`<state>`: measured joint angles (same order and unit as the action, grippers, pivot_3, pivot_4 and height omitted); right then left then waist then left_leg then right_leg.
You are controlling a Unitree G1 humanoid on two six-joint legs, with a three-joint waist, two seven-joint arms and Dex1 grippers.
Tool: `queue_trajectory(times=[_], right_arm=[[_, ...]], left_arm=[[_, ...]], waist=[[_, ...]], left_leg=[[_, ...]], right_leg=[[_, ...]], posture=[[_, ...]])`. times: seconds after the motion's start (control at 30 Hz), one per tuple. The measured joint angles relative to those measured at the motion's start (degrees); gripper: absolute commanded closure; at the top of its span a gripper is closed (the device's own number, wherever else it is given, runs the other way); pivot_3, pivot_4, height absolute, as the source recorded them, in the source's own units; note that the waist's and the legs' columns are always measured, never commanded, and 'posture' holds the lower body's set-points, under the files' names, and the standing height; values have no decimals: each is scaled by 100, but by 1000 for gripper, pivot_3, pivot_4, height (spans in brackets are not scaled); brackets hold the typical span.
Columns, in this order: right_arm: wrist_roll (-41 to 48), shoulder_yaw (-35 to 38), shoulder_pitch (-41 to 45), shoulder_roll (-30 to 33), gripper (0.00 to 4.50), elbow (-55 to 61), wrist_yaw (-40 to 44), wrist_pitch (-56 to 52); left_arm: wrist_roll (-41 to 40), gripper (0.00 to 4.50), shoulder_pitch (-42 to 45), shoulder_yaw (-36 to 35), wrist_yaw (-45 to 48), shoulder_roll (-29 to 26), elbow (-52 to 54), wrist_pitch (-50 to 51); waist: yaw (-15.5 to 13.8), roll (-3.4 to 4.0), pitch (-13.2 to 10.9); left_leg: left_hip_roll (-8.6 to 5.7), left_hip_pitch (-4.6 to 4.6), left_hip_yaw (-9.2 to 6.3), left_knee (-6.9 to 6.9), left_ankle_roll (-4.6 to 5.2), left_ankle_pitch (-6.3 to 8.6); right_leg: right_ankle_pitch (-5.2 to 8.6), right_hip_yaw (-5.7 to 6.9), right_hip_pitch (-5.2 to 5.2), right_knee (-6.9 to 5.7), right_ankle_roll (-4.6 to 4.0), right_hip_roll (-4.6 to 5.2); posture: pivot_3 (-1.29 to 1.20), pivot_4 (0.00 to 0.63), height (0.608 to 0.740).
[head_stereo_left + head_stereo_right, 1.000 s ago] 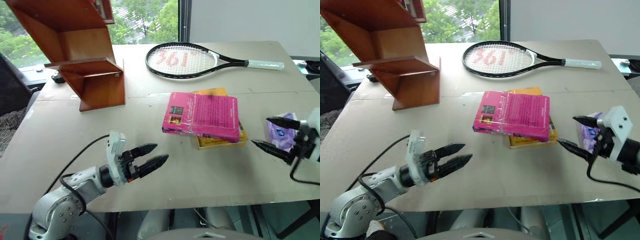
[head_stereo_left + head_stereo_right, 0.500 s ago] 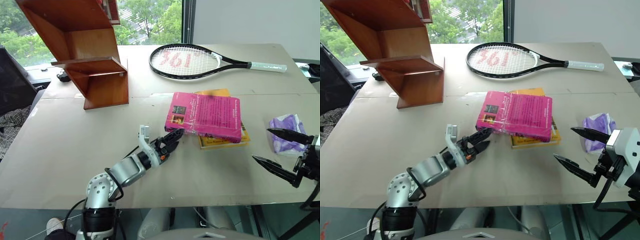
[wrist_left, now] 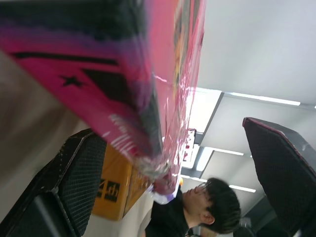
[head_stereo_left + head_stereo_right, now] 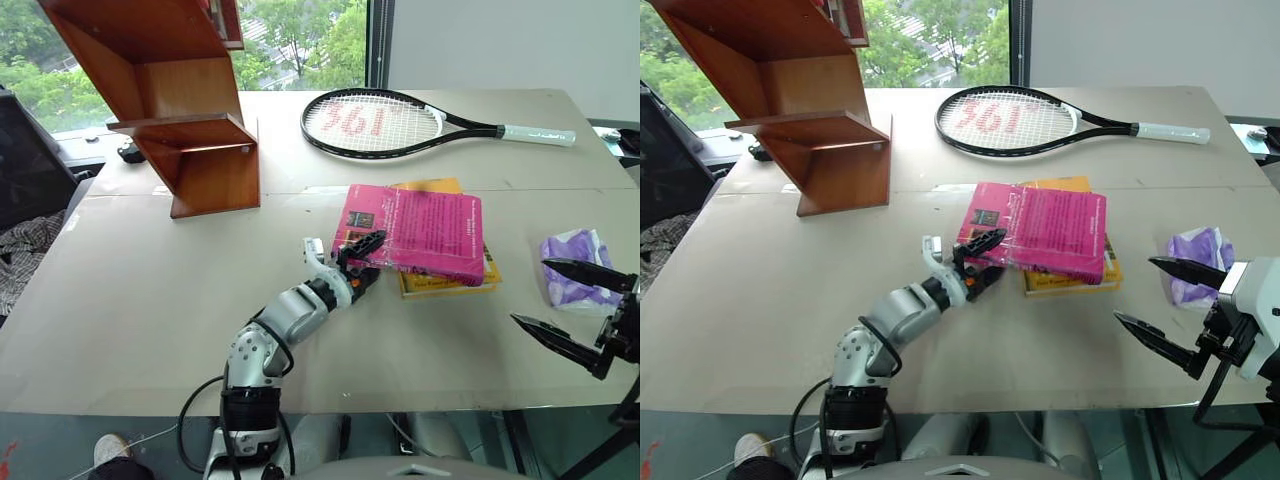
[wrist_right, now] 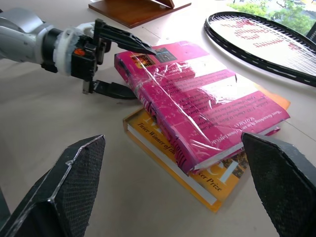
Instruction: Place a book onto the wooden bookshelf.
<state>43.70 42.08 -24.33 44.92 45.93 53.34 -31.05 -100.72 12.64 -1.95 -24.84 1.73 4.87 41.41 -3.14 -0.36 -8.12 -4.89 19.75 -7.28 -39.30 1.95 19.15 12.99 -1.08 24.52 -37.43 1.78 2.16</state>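
L gripper is spread wide, one finger seen above the corner of the pink book, one below at its edge; no clamp yet. Book is stacked on a yellow book, mid-table. R gripper is held open, apart. Wooden bookshelf is set far-left.

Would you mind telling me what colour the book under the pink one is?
Yellow-orange book; it shows best in the right wrist view.

Pink book flat — wooden bookshelf well apart
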Motion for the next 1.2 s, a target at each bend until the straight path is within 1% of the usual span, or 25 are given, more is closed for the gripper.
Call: queue_trajectory(times=[0.03,0.13,0.3,0.33,0.37,0.4,0.43,0.5,0.53,0.6,0.67,0.77,0.8,0.83,0.9,0.93,0.97,1.03,1.07,1.17,1.2], right_arm=[[39,41,-42,2,125,40,-1,-1],[89,140,-106,7,125,92,-34,0],[124,140,-162,6,125,154,-140,0],[130,140,-161,6,11,161,-164,0],[132,140,-161,6,11,165,-172,0],[143,140,-161,6,11,172,-197,0],[157,139,-160,6,11,182,-225,0],[162,135,-155,7,11,190,-241,1],[169,127,-149,7,11,196,-249,1],[192,82,-101,8,11,196,-265,2],[191,5,-52,8,11,193,-272,5],[188,-185,64,7,11,183,-318,7],[188,-277,150,7,11,170,-366,11],[187,-318,180,7,11,151,-379,11],[178,-400,253,7,11,118,-390,14],[156,-488,352,7,11,49,-393,25],[153,-511,370,7,11,30,-396,30],[118,-639,530,8,11,-39,-401,58],[81,-708,634,9,11,-117,-409,107],[-20,-887,840,6,11,-252,-436,196],[-83,-999,945,-10,11,-320,-442,265]], left_arm=[[108,0,48,-18,-8,143,-69,-104],[454,0,255,-17,40,209,-337,-324],[796,0,442,5,245,257,-607,-557],[897,588,529,-2,266,280,-699,-628],[934,827,556,-9,267,291,-736,-666],[970,1242,589,-22,271,305,-780,-710],[1019,1536,629,-41,273,321,-789,-753],[1062,2413,675,-80,271,348,-786,-799],[1073,2644,708,-129,271,367,-771,-836],[1078,3605,707,-225,373,367,-518,-835],[1130,4273,671,-271,500,327,-292,-773],[1250,4306,597,-343,939,-38,19,-564],[1261,4306,659,-463,1127,-284,148,-480],[1271,4306,716,-544,1211,-395,195,-463],[1303,4306,889,-740,1506,-799,325,-403],[1323,4306,1111,-903,1734,-1093,356,-339],[1333,4306,1182,-929,1785,-1161,360,-323],[1551,4306,1514,-943,2221,-1690,372,-182],[1791,4306,1787,-927,2526,-2064,379,-78],[2663,4306,2337,-750,3175,-2882,520,-49],[3301,4306,2520,-530,3501,-3299,622,-161]], waist=[[-18,-2,1],[-65,-4,2],[-74,-3,5],[-76,-4,4],[-77,-4,4],[-76,-4,4],[-75,-5,3],[-75,-7,2],[-75,-9,1],[-69,-20,-6],[-69,-21,-6],[-62,-31,-13],[-53,-31,-13],[-54,-32,-13],[-55,-32,-14],[-57,-34,-15],[-60,-35,-15],[-65,-43,-21],[-62,-47,-23],[-45,-49,-25],[-36,-53,-28]], left_leg=[[0,0,1,0,0,0],[0,-1,3,-1,0,0],[0,-3,6,-1,-1,-1],[0,-5,6,-3,-3,-2],[0,-5,7,-3,-3,-2],[1,-5,9,-3,-3,-2],[1,-6,10,-3,-3,-2],[2,-6,10,-3,-3,-2],[2,-5,9,-4,-3,-2],[2,-4,8,-3,-3,-2],[2,-2,8,-2,-3,-2],[2,2,6,2,-3,-2],[3,1,6,2,-3,-2],[3,1,6,2,-4,-2],[3,1,6,2,-4,-2],[3,1,6,0,-4,-2],[2,2,6,-1,-4,-2],[0,4,4,0,-4,-2],[0,3,2,1,-4,-2],[-1,3,3,11,-4,-2],[-1,3,3,14,-4,-2]], right_leg=[[0,-1,0,1,0,0],[0,-1,0,0,0,-1],[0,-4,-3,-2,1,-2],[0,-3,-6,-1,1,-2],[0,-4,-7,-1,1,-2],[1,-5,-7,-1,1,-2],[1,-7,-7,-2,2,-2],[1,-7,-7,-1,2,-3],[1,-6,-7,1,2,-3],[1,-6,-6,1,2,-4],[1,-6,-5,4,2,-3],[1,-4,5,4,1,-5],[1,-5,6,2,1,-6],[1,-4,6,1,1,-6],[1,-4,6,1,1,-7],[1,-3,5,1,1,-7],[0,-2,5,2,1,-7],[0,1,5,3,1,-6],[1,2,6,5,1,-7],[1,0,11,9,0,-7],[1,0,12,10,0,-7]], posture=[[0,150,740],[0,150,740],[0,150,740],[0,150,740],[0,150,740],[0,150,740],[0,150,740],[0,150,740],[0,150,740],[0,150,740],[0,150,740],[0,150,740],[0,150,740],[0,150,740],[0,150,740],[0,150,740],[0,150,740],[0,150,740],[0,150,740],[0,150,740],[0,150,740]])
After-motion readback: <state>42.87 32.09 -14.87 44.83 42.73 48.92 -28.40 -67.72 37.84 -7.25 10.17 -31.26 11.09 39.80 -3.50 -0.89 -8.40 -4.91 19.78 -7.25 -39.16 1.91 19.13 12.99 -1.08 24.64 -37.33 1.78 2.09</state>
